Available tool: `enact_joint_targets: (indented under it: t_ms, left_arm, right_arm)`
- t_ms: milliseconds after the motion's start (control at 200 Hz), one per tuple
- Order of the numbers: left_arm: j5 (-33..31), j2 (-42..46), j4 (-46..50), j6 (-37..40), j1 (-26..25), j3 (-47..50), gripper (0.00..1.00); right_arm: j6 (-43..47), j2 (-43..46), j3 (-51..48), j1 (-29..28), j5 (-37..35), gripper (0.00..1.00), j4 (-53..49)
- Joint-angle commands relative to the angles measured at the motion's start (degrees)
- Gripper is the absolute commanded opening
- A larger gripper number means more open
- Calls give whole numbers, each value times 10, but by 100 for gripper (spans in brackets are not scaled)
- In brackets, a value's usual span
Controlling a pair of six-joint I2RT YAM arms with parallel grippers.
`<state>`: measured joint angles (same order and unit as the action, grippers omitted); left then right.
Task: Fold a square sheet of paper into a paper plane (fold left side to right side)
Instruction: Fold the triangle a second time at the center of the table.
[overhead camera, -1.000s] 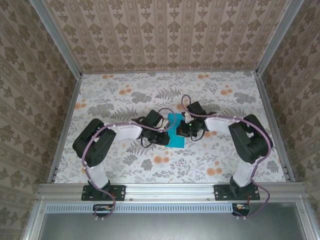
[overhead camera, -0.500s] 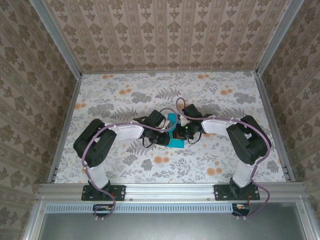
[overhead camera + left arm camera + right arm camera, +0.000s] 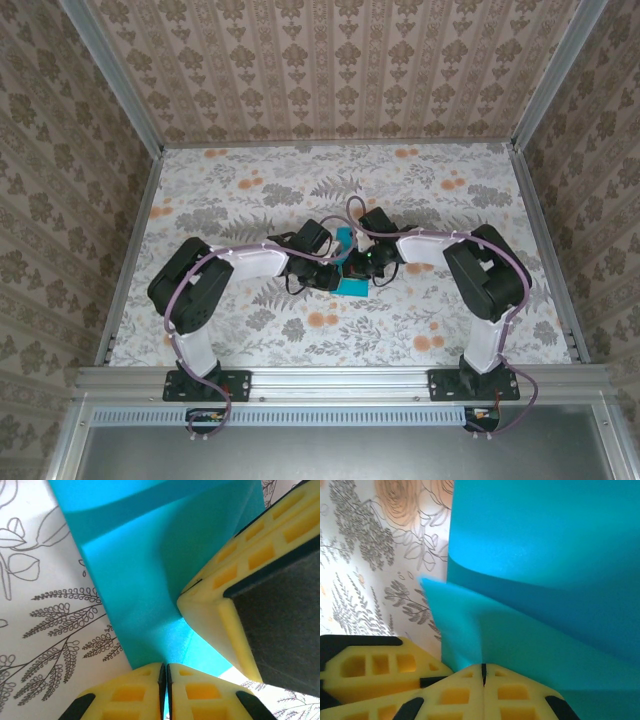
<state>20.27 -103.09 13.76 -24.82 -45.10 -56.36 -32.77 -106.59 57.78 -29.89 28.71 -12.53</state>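
The square sheet of paper (image 3: 352, 287) is turquoise and partly folded up at the middle of the table, bent between both grippers. My left gripper (image 3: 337, 271) is nearly shut at its edge; in the left wrist view (image 3: 166, 680) the paper (image 3: 145, 580) runs into the nearly closed jaws. My right gripper (image 3: 359, 265) sits just right of it, almost touching, shut on the paper (image 3: 545, 555), as the right wrist view (image 3: 483, 672) shows. The right gripper's finger (image 3: 210, 605) presses on the sheet. The paper plane is out of view.
The floral tablecloth (image 3: 250, 180) covers the table, with wallpapered walls behind and at both sides and a metal rail (image 3: 340, 378) along the near edge. Both arms' elbows reach outward left and right of the sheet.
My right gripper has moved left with the paper, closing up to the left gripper. Less of the sheet shows from above than a second ago.
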Motion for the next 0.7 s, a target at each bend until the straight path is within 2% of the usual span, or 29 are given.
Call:
enact_joint_targets:
  t_ms: [0,305,695]
  left_arm:
    - [-19,-17,40,14,-4,-2,13]
    - [-19,-21,44,15,-4,-1,13]
    - [-20,-20,45,13,-5,2,13]
  right_arm:
    - [23,-13,13,-2,-22,5,-46]
    - [48,-6,9,32,-38,5,-71]
    - [83,19,-1,104,-42,5,-96]
